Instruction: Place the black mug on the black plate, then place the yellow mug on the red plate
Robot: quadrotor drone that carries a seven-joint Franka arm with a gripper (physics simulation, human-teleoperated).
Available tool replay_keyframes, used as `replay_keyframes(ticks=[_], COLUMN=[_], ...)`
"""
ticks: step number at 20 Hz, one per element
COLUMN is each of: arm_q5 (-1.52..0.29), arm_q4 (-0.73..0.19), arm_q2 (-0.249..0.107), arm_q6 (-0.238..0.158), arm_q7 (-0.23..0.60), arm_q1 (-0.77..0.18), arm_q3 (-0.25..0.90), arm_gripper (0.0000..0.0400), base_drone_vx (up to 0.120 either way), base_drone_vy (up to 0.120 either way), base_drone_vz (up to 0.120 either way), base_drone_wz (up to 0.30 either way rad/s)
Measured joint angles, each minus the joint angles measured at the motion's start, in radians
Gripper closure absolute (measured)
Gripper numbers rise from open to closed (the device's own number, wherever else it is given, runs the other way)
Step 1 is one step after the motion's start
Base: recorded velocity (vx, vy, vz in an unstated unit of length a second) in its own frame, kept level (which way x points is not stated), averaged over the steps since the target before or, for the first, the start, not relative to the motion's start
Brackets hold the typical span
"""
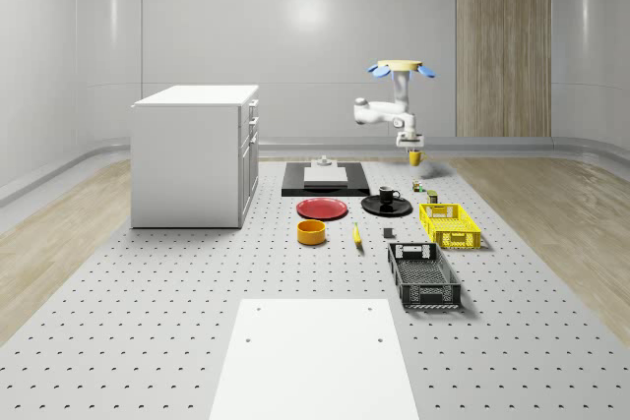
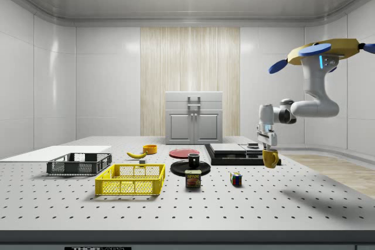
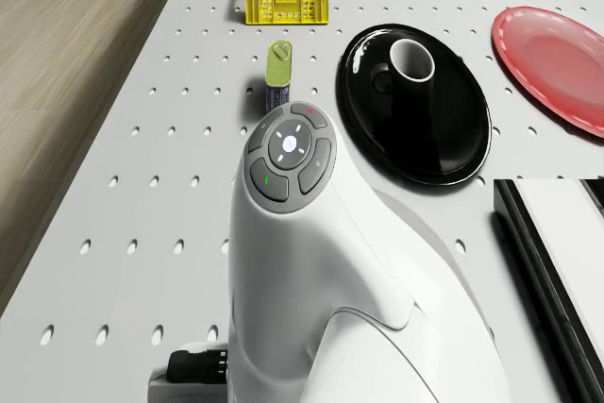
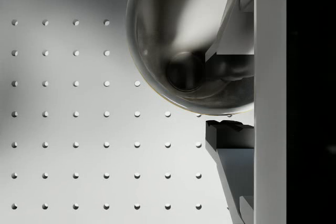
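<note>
Side view had the drone (image 2: 328,51) hovering high, well off the black plate (image 2: 190,168) toward that view's right, arm bent down under it. I read that as mid-carry: airborne w/ the load, table (image 2: 176,203) below, nothing set down yet.

Black plate was my ref. Black mug (image 1: 388,196) already sat upright on it, so step 1 looked done to me. Red plate (image 1: 323,209) lay just beside the black plate, bare, which is where the 2nd mug should go, approx a short traverse across the black plate.

Gripper (image 1: 414,148) hung past the black plate's far side, away from the red one, clamped on the yellow mug (image 1: 415,157). Mug hung upright below the fingers, clear of the table. Wrist view showed one finger (image 4: 231,19) inside the mug's mouth, the other outside, pinching the wall.
</note>
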Motion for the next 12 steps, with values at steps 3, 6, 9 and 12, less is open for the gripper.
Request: replay_keyframes(ticks=[3,6,9,12], arm_q5=[0.004,0.007,0.009,0.010], arm_q4=[0.000,-0.001,-0.001,-0.001], arm_q2=[-0.002,-0.005,-0.007,-0.009], arm_q6=[0.001,0.003,0.005,0.007], arm_q7=[0.000,0.001,0.001,0.001], arm_q1=[0.000,0.000,-0.001,-0.001], arm_q3=[0.004,0.006,0.007,0.008], arm_gripper=[0.0290,0.0290,0.0290,0.0290], base_drone_vx=[0.120,0.120,0.120,0.120], base_drone_vy=[-0.120,-0.120,-0.120,-0.120], base_drone_vz=[0.120,0.120,0.013,0.080], base_drone_wz=[0.000,0.000,0.000,0.000])
